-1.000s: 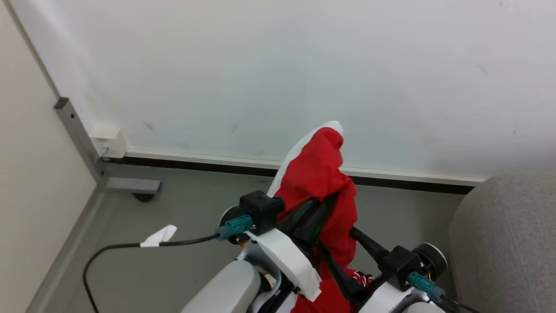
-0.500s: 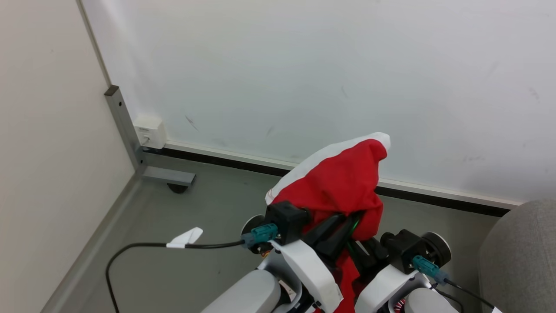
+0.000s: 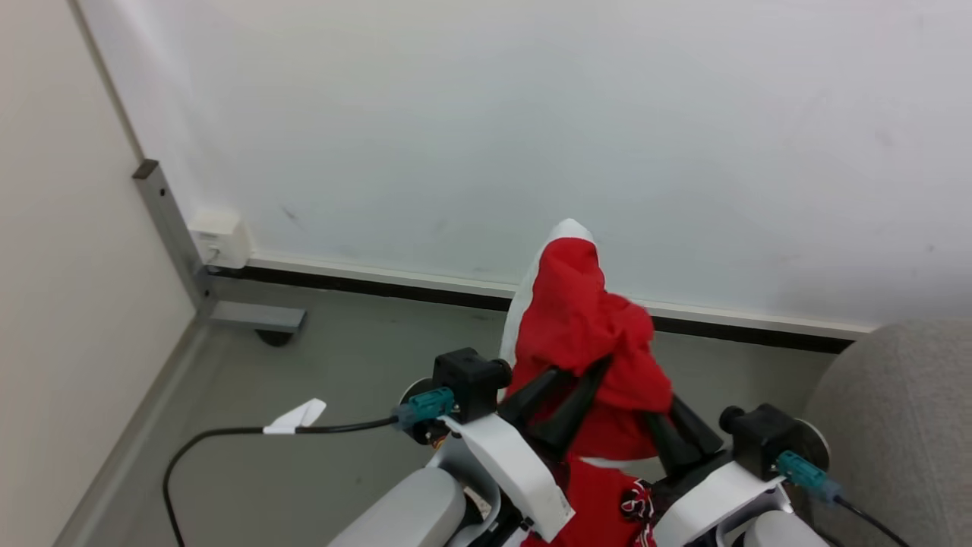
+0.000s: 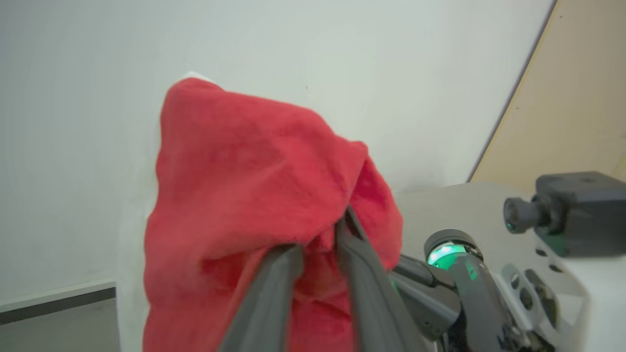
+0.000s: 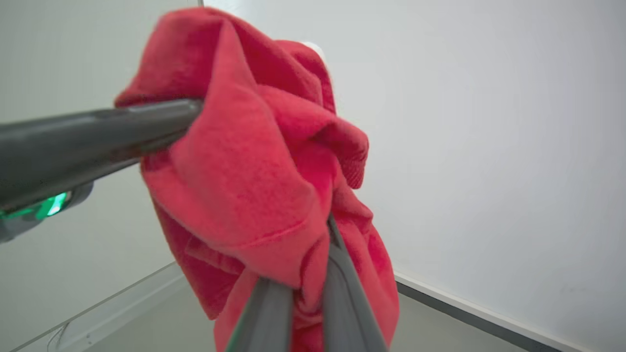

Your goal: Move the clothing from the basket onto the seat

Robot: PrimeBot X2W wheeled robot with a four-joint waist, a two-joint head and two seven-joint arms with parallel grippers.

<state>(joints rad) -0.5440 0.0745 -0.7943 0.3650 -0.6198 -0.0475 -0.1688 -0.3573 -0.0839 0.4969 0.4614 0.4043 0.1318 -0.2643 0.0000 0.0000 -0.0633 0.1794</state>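
A bright red garment with white trim (image 3: 581,327) hangs bunched above both arms, held up in front of the wall. My left gripper (image 3: 581,374) is shut on its folds, the dark fingers pinching red cloth (image 4: 254,186). My right gripper (image 3: 659,409) is shut on the same garment from the right, its fingers buried in the fabric (image 5: 254,195). Lower down between the wrists shows a bit of red cloth with black-and-white lettering (image 3: 636,505). The grey seat (image 3: 896,425) lies at the right edge. The basket is out of view.
A white wall (image 3: 531,114) with a dark skirting strip stands close ahead. At the left are a pale panel (image 3: 61,304), a grey metal post with a foot (image 3: 254,317) and a white wall box (image 3: 222,237). A black cable with a white tag (image 3: 296,415) trails over the grey floor.
The head camera has swung, shifting the whole scene sideways. The garment's raised peak now stands narrower and more upright, and the right gripper has moved farther away from the left.
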